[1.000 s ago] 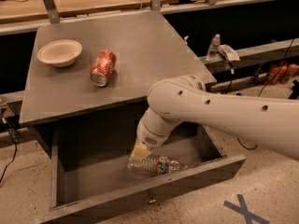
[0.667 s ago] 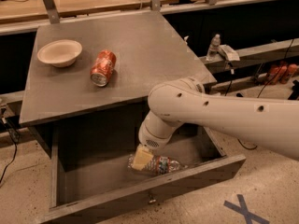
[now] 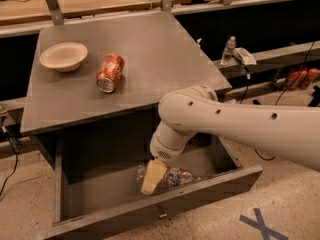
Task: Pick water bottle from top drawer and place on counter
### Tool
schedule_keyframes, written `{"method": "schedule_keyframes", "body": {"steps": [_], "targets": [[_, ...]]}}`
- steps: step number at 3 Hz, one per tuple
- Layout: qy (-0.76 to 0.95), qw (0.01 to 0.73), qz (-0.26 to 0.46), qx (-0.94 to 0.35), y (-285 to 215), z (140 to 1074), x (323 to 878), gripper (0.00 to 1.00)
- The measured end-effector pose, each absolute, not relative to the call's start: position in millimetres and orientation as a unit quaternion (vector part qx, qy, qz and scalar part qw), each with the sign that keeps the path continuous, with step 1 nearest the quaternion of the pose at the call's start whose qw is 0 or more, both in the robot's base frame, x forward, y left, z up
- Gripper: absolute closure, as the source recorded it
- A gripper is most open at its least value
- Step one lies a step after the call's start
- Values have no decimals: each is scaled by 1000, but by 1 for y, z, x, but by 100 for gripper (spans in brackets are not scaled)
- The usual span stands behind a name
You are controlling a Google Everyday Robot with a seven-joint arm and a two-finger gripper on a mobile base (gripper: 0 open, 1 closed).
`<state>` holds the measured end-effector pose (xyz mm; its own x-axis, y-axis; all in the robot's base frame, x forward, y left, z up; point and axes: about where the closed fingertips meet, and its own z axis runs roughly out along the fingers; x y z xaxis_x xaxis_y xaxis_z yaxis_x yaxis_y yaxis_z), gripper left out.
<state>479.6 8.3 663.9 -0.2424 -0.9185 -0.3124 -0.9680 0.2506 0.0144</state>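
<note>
The water bottle (image 3: 175,178), clear crinkled plastic with a coloured label band, lies on its side on the floor of the open top drawer (image 3: 100,194), near the front panel. My gripper (image 3: 152,177) hangs from the white arm (image 3: 235,129) down into the drawer, right over the bottle's left end and partly hiding it. The counter (image 3: 150,54) is the dark grey top of the cabinet above the drawer.
A beige bowl (image 3: 63,56) and an orange-red soda can (image 3: 109,72) on its side sit on the left of the counter. A small upright white-capped bottle (image 3: 228,50) stands on the bench to the right. Wooden benches run behind. Blue tape marks the floor (image 3: 262,223).
My gripper has sunk a little lower into the drawer, onto the left end of the water bottle. The bottle, can and bowl have not moved.
</note>
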Motion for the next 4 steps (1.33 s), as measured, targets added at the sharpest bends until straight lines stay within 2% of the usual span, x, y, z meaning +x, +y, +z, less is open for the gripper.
{"method": "schedule_keyframes", "body": {"steps": [1, 2, 4], "targets": [[786, 119, 100, -598, 5, 660, 482, 21], [789, 118, 99, -595, 3, 657, 483, 26], [794, 104, 102, -590, 0, 648, 485, 24]]}}
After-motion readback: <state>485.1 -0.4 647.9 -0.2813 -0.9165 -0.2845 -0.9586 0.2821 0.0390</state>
